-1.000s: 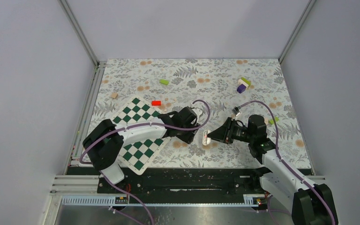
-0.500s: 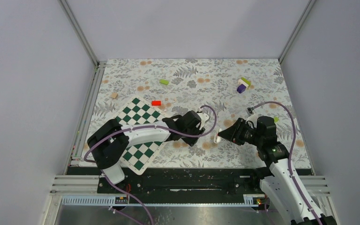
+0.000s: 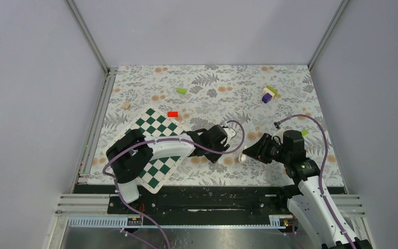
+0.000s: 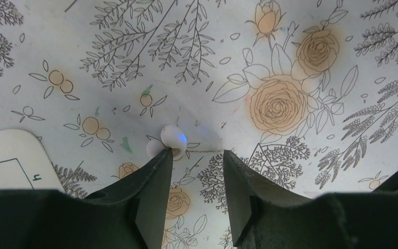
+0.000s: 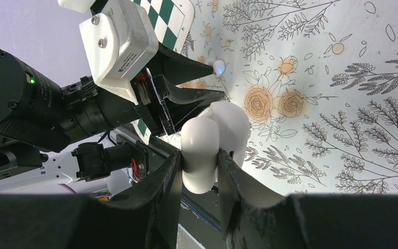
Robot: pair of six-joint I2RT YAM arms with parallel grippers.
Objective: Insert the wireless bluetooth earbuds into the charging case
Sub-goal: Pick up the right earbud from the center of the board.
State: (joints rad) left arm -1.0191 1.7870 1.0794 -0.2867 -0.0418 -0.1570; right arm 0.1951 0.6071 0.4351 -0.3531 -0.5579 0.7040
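Green-and-white chessboard mat (image 3: 155,129) at left on floral-print tabletop (image 3: 212,88). Just right of it, left hand (image 4: 198,155) with fingers spread, small white rounded earbud (image 4: 172,137) with blue glow lying at one fingertip. Further right, right hand (image 5: 199,158) pinching small white rounded plastic charging case (image 5: 201,136), close to left hand.

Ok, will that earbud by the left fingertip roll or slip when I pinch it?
Probably apt to roll: the earbud is small, rounded and glossy, lying on the flat tabletop. It sits at one fingertip of the open left gripper, not between the jaws, so closing may nudge it away.
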